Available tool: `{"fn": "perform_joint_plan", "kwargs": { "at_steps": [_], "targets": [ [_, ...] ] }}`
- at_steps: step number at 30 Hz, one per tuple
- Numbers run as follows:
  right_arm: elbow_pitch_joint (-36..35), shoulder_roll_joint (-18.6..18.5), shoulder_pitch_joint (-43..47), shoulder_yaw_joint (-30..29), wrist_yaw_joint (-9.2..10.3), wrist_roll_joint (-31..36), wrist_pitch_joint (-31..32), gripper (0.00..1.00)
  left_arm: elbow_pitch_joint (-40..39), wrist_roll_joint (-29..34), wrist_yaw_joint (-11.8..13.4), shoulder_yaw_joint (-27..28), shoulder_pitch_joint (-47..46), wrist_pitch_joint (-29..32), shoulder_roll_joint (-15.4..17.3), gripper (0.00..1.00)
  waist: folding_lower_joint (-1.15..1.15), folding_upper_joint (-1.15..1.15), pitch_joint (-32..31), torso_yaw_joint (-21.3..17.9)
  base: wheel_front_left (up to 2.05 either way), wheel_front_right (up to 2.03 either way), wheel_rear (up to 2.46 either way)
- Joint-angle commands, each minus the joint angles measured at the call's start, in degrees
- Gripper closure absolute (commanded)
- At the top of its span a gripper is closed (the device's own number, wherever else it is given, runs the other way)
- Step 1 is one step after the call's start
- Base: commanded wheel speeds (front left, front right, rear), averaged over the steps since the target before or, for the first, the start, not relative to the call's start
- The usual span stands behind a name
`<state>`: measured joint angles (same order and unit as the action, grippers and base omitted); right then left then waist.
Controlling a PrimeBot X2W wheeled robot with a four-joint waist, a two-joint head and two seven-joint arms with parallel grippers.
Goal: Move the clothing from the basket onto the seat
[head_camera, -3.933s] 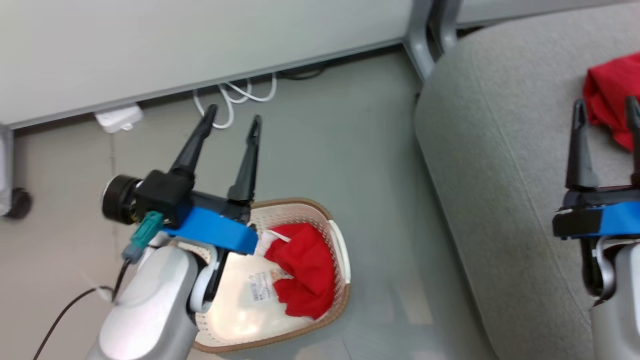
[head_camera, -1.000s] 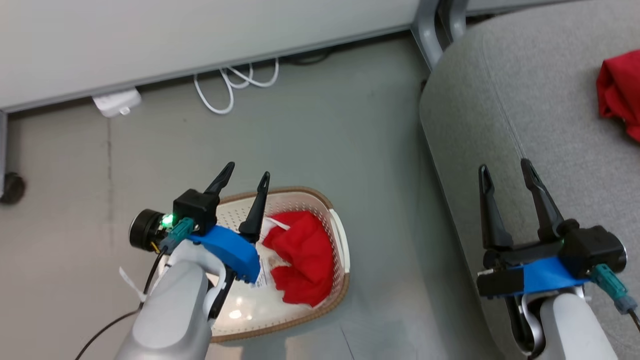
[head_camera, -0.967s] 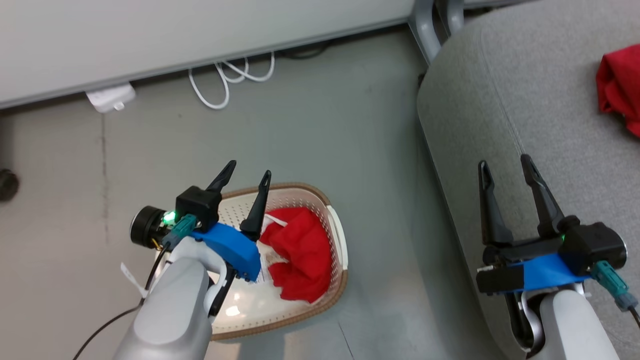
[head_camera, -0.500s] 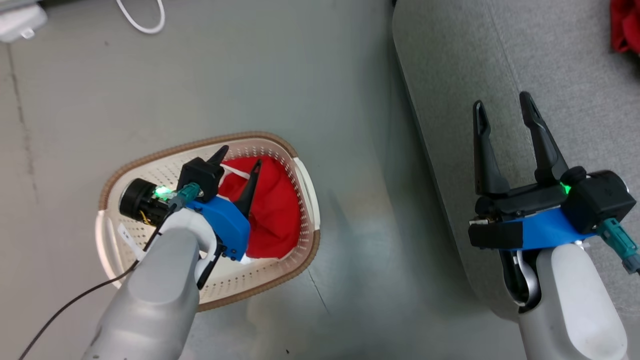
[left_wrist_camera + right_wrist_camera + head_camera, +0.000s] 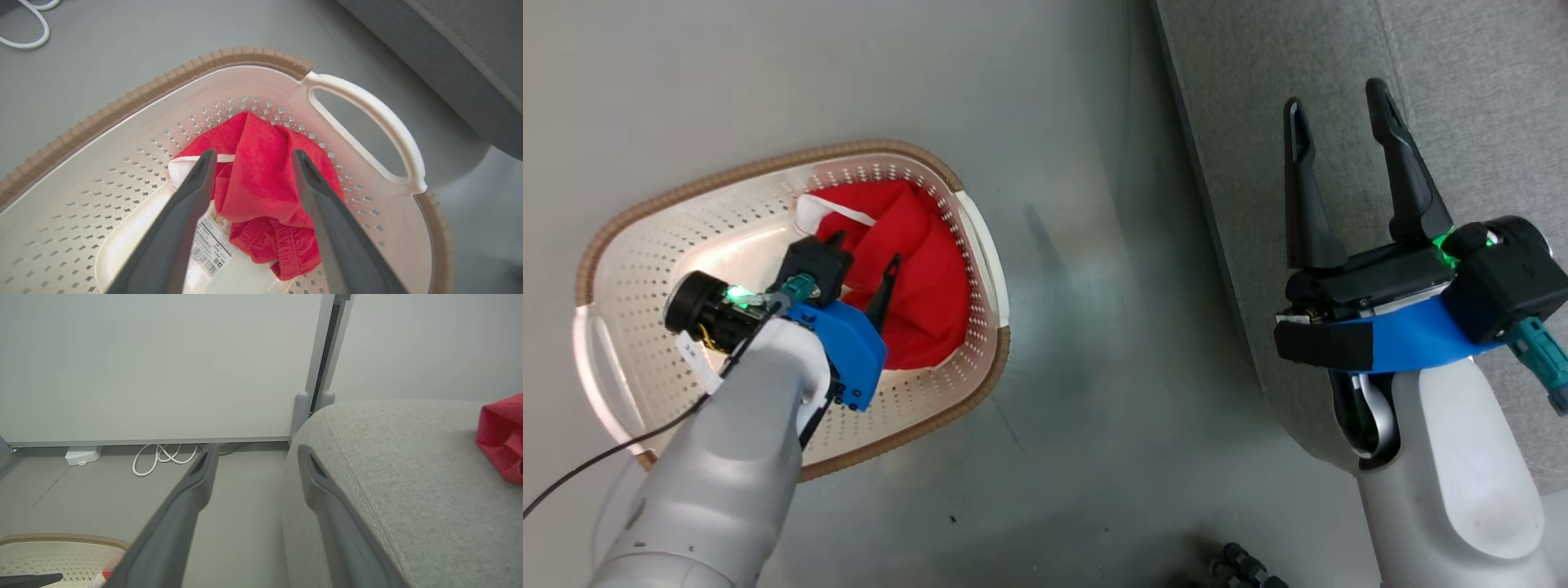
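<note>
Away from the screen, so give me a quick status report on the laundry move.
Left gripper open, over red clothing in the basket. Right gripper open, empty, over the seat edge. Nothing in the way.

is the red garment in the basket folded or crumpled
Crumpled. The red garment lies in a loose heap of uneven creases and bunched edges, not flat layers, on the floor of the basket.

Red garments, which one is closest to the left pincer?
The crumpled garment in the basket, framed by the open fingers of the left pincer. The other garment lies apart on the grey seat.
</note>
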<state>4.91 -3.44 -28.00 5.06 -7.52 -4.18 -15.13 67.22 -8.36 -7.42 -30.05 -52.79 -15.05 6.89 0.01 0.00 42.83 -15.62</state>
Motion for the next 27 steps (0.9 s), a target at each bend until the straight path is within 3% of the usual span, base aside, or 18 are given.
{"fn": "perform_joint_plan", "kwargs": {
  "at_steps": [1, 9, 27],
  "targets": [
    [-0.43, 0.31, -1.06, 0.08, 0.06, -0.21, -0.02, 0.0, 0.34, -0.53, -0.05, -0.01, -1.2, -0.18, 0.8, 0.0, -0.01, 0.0, 1.61, -0.7, 0.0, 0.0, 0.0],
    [-2.76, 0.5, -3.34, 0.13, 0.06, 0.08, -0.02, 0.0, 2.56, -2.14, 0.0, -1.16, -4.3, -0.18, 2.4, 0.0, -0.01, 0.0, 6.51, -1.84, 0.0, 0.0, 0.0],
    [-4.09, 0.59, -5.13, 0.09, 0.06, 0.3, -0.02, 0.0, 5.6, -4.61, -0.01, -5.22, -8.14, 1.27, 0.89, 0.0, -0.01, 0.0, 12.0, -1.46, 0.0, 0.0, 0.0]
  ]
}}
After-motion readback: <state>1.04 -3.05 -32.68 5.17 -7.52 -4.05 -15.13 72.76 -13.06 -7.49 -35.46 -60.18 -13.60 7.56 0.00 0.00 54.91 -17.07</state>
